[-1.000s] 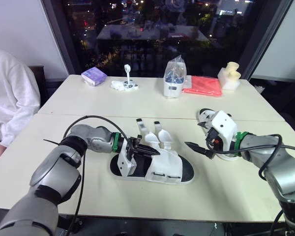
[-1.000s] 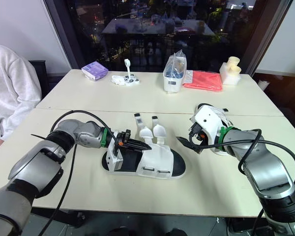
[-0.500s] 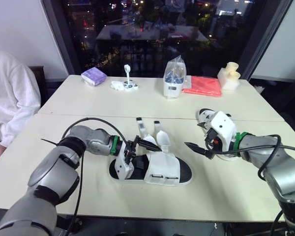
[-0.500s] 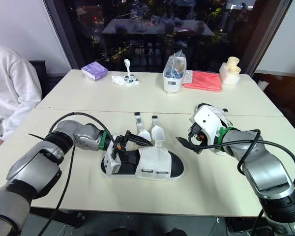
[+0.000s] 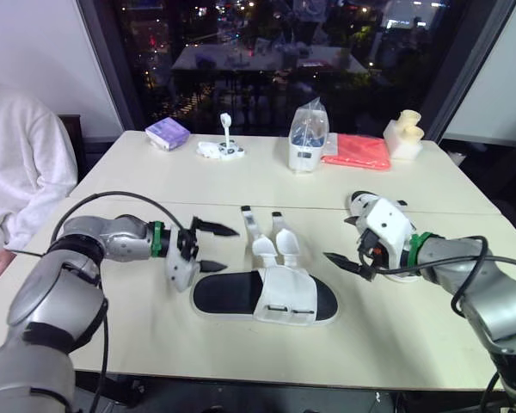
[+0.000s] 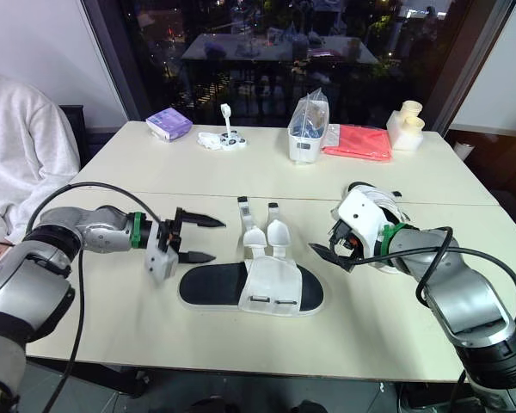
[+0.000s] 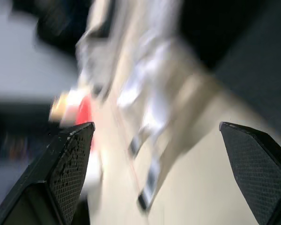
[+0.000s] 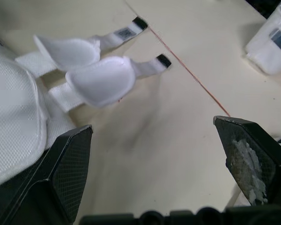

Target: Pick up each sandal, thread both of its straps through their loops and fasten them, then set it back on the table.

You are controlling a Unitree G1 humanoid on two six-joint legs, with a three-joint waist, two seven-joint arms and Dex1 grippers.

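A white sandal (image 5: 285,294) with a black footbed lies flat on the table, its two straps (image 5: 279,241) loose and pointing away from me. To the left of its heel end my left gripper (image 5: 231,249) stands open, apart from it and holding nothing. Right of the sandal my right gripper (image 5: 337,239) is open and holds nothing too. In the right wrist view its fingers (image 8: 68,164) stand wide apart, facing the two strap ends (image 8: 100,77). The second sandal (image 5: 358,200) lies behind the right gripper, partly hidden by it.
At the back of the table (image 5: 241,185) stand a purple pack (image 5: 165,132), a small white object (image 5: 219,149), a clear bag over a white container (image 5: 306,142), a red cloth (image 5: 357,151) and cream cups (image 5: 404,133). A person in a white sleeve (image 5: 21,181) sits at the left edge.
My left gripper has opened, let go of the sandal and drawn back to the left. The sandal has stayed flat on the table. The right arm has stayed put.
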